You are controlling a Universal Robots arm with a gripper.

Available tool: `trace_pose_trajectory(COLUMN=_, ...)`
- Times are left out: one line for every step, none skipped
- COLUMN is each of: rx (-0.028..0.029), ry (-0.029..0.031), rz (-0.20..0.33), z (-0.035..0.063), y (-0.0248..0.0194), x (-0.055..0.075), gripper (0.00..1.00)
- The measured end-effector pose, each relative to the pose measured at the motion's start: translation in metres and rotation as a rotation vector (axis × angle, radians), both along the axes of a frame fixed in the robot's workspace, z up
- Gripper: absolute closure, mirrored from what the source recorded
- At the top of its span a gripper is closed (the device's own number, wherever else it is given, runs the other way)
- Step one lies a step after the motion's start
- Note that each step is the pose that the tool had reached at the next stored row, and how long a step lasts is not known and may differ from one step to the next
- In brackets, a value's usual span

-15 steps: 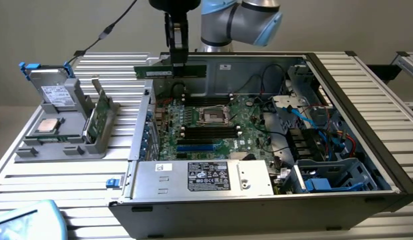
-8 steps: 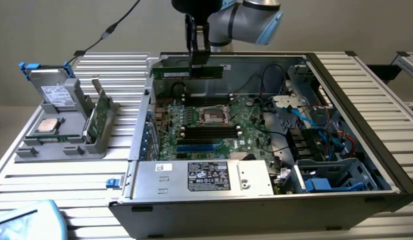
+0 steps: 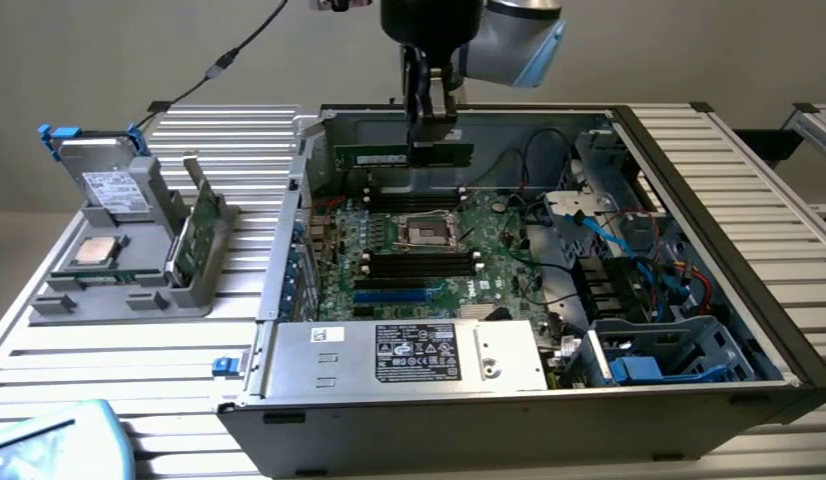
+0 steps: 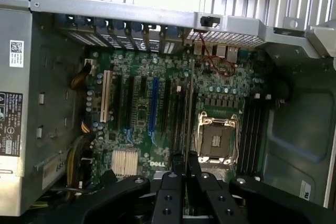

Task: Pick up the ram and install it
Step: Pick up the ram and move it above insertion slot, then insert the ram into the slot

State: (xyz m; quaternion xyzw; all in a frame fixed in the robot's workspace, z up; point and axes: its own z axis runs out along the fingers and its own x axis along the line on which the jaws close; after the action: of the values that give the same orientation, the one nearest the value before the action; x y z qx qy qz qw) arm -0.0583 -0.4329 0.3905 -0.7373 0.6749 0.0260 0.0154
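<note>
Ram [image 3: 373, 156] — a long, thin, dark-green circuit-board stick — hangs level in the air above the far end of the motherboard [image 3: 500, 250], close to the case's back wall. The black gripper [image 3: 433, 140] is clenched on it, nearer its end on the exterior view's right.

Under everything lies a table [image 3: 146, 350] of ribbed silver metal slats. On it rests an open computer case [image 3: 520, 430], a dark grey steel box lying on its side. The green motherboard inside carries rows of long black slots [image 3: 420, 263] and a square, metal-framed processor socket [image 3: 427, 231]. A silver power supply [image 3: 333, 360] with a black label fills the near corner. Blue and black cables [image 3: 640, 235] crowd the side on the exterior view's right.

On the exterior view's left stands a grey plastic tray [image 3: 66, 300]. It holds four things — a hard drive [image 3: 116, 190] standing upright, a square silver chip [image 3: 96, 252] lying flat, a second green board [image 3: 197, 235] set on edge, and a thin green stick along the front.
</note>
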Motion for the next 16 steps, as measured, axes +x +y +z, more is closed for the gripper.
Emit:
trace_pose_trajectory(rx=-0.0001, ry=0.0001, rz=-0.001, z=-0.0018, y=0.0, x=0.002, gripper=0.86)
trace_pose_trajectory(rx=-0.0001, ry=0.0001, rz=-0.002, z=-0.0036, y=0.0, x=0.003, gripper=0.86)
trace_pose_trajectory(rx=0.0, ry=0.0, rz=-0.004, z=-0.0055, y=0.0, x=0.004, gripper=0.86)
trace_pose_trajectory(rx=0.0, ry=0.0, rz=-0.005, z=-0.0072, y=0.0001, x=0.006, gripper=0.86)
trace_pose_trajectory(rx=0.0001, ry=0.0, rz=-0.006, z=-0.0091, y=0.0001, x=0.007, gripper=0.86)
trace_pose_trajectory(rx=0.0001, ry=0.0, rz=-0.008, z=-0.011, y=0.0002, x=0.008, gripper=0.86)
trace_pose_trajectory(rx=0.0001, ry=0.0, rz=-0.01, z=-0.0128, y=0.0002, x=0.009, gripper=0.86)
trace_pose_trajectory(rx=0.0, ry=0.0, rz=-0.012, z=-0.0146, y=0.0002, x=0.011, gripper=0.86)
trace_pose_trajectory(rx=0.0, ry=0.0, rz=-0.014, z=-0.0164, y=0.0002, x=0.012, gripper=0.86)
trace_pose_trajectory(rx=0.0, ry=0.0, rz=-0.016, z=-0.0182, y=0.0002, x=0.013, gripper=0.86)
trace_pose_trajectory(rx=0.0, ry=0.0, rz=-0.018, z=-0.02, y=0.0002, x=0.014, gripper=0.86)
trace_pose_trajectory(rx=0.0001, ry=0.0, rz=-0.02, z=-0.0219, y=0.0002, x=0.016, gripper=0.86)
trace_pose_trajectory(rx=0.0002, ry=0.0, rz=-0.022, z=-0.0238, y=0.0003, x=0.016, gripper=0.86)
trace_pose_trajectory(rx=0.0, ry=0.0, rz=-0.024, z=-0.0256, y=0.0003, x=0.017, gripper=0.86)
trace_pose_trajectory(rx=0.0, ry=0.0, rz=-0.025, z=-0.0273, y=0.0003, x=0.017, gripper=0.86)
trace_pose_trajectory(rx=0.0, ry=0.0, rz=-0.027, z=-0.0292, y=0.0003, x=0.017, gripper=0.86)
